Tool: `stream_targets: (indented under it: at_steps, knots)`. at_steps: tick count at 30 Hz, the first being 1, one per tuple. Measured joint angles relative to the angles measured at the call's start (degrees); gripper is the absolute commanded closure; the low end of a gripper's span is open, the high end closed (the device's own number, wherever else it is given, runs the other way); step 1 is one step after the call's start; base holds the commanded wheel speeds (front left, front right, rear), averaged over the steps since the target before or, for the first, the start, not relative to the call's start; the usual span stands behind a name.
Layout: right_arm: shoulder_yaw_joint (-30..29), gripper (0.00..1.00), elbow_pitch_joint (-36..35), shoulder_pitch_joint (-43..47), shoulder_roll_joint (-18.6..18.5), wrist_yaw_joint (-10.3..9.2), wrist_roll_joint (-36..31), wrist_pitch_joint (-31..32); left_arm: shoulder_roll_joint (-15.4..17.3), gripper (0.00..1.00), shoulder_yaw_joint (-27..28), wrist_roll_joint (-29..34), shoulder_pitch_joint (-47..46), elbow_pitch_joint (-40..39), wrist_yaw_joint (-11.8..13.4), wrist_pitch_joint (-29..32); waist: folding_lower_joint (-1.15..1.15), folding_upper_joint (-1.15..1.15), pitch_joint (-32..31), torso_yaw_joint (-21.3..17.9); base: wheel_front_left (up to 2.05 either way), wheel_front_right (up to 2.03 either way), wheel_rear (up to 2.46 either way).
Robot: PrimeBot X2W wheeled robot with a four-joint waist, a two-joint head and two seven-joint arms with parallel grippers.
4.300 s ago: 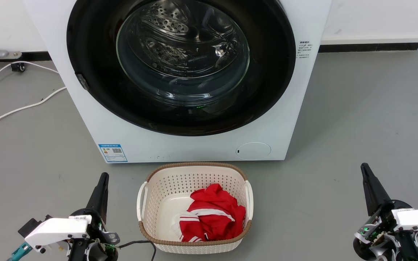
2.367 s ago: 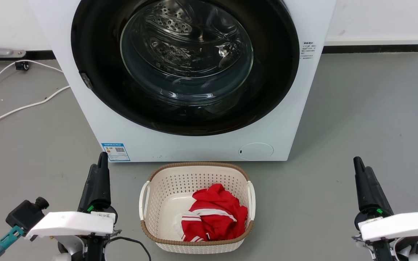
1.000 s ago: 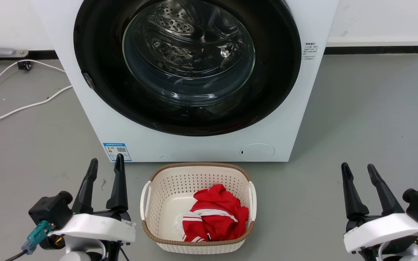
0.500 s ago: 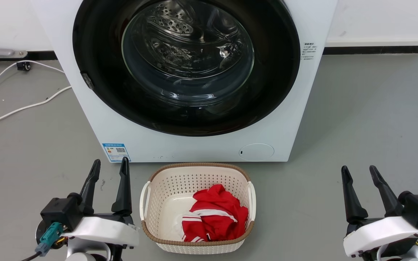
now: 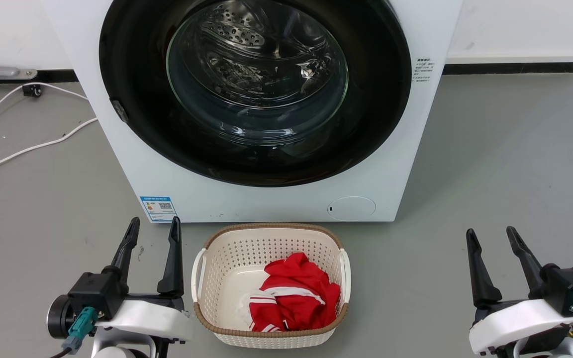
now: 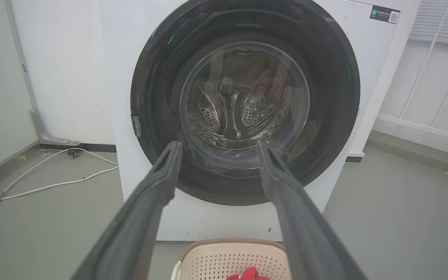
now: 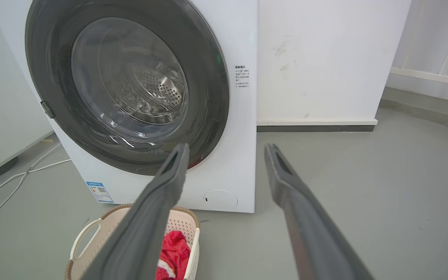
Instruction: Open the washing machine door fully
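Black washing machine door (image 5: 376, 124) well ahead of left claw (image 5: 154, 221).

Faced the washing machine (image 6: 224, 221), found the washing machine door (image 6: 243, 105) closed, held left gripper (image 6: 219, 144) spread before it, glimpsed basket (image 6: 216, 258) below it.

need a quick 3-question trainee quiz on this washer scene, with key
1. True or false: the washing machine door is shut flush against the washing machine.
2. What lies in the laundry basket? A) a red garment B) a blue towel C) nothing
3. Fill in: the left pincer and the right pincer both stand ___, holding nothing.
Key: 1 true; 2 A; 3 open.
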Motion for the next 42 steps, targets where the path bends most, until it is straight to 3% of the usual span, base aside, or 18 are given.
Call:
stream_targets:
  at_steps: [12,21,22,23,24,25,30,33,35,42]
  knots:
    - [0.1,0.00,-0.3,0.1,0.0,0.00,-4.7,-0.8,-0.1,0.00,0.0,4.7,0.2,0.1,0.0,-1.3,0.00,0.00,0.0,0.3,0.00,0.00,0.00]
    - [0.3,0.00,0.2,0.1,0.0,0.00,-4.2,-1.0,-0.2,0.00,0.1,4.3,0.3,0.3,0.0,-1.4,0.00,0.00,0.1,0.3,0.00,0.00,0.00]
    - [0.3,0.10,0.3,0.1,0.0,0.00,-3.7,-1.0,-0.2,0.00,0.1,4.3,0.3,0.4,0.0,-1.4,0.00,0.00,0.1,0.2,0.00,0.00,0.00]
    - [0.3,0.60,0.4,0.1,0.0,0.00,-3.4,-1.0,-0.2,0.00,0.1,4.3,0.3,0.4,0.0,-1.4,0.00,0.00,0.1,0.2,0.00,0.00,0.00]
    - [0.3,0.85,0.6,0.1,0.0,0.00,-3.4,-1.0,-0.2,0.00,0.1,4.3,0.3,0.5,0.0,-1.4,0.00,0.00,0.1,0.2,0.00,0.00,0.00]
    - [0.3,1.00,0.7,0.1,0.0,0.00,-3.4,-1.0,-0.2,0.00,0.1,4.3,0.3,0.5,0.0,-1.4,0.00,0.00,0.1,0.2,0.00,0.00,0.00]
    - [0.4,1.00,1.3,0.1,0.0,0.00,-2.1,-1.2,-0.2,0.00,0.2,4.3,0.3,0.6,0.0,-1.4,0.00,0.00,0.1,0.2,0.00,0.00,0.00]
    - [0.4,1.00,1.7,0.0,0.0,0.00,2.0,-2.5,-0.3,0.00,0.2,4.2,0.3,0.6,0.0,-1.4,0.00,0.00,0.1,0.2,0.00,0.00,0.00]
    - [0.6,1.00,2.5,-0.1,0.0,0.00,8.8,-4.2,-0.3,0.00,0.3,4.2,0.3,0.7,0.0,-1.4,0.00,0.00,0.1,0.2,0.00,0.00,0.00]
    - [3.7,1.00,4.8,-2.9,0.1,-0.01,42.0,-9.9,-0.3,0.00,0.5,4.2,0.3,0.8,0.0,-1.4,0.00,0.00,0.2,0.1,0.00,0.00,0.00]
